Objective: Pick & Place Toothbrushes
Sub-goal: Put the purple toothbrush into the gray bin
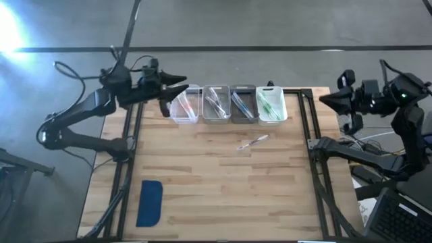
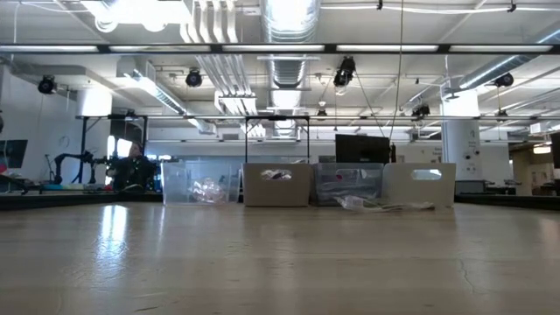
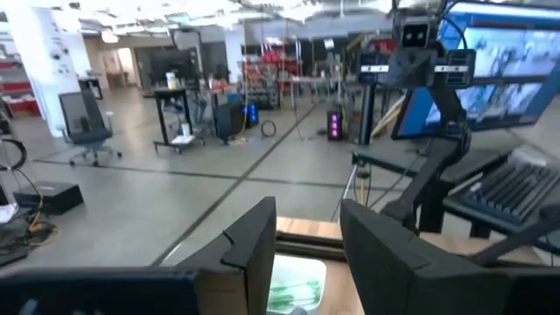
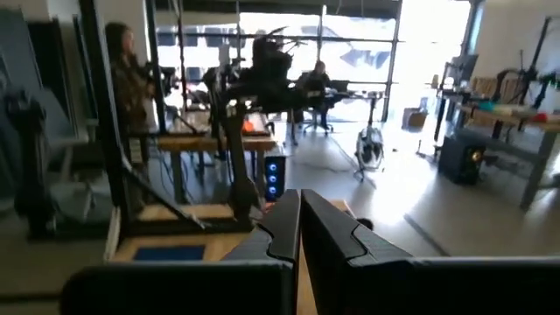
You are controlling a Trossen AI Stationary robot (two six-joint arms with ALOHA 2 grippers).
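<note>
Toothbrush point(image 1: 253, 142) loose on table point(image 1: 223, 196) | left tool point(image 1: 181, 82) parted, empty, above bins point(image 1: 229, 104) | right tool point(image 1: 324, 100) closed, empty

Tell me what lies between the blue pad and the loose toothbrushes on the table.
Nothing: in the high view, only bare wood separates the blue pad from the loose toothbrushes on the table.

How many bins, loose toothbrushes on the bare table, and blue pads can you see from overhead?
Bins: 4, in a row at the table's far edge, from the first to the last
Loose toothbrushes on the bare wood: 1
Blue pads: 1
Total: 6
The toothbrushes inside the bins overlap too much to count.
</note>
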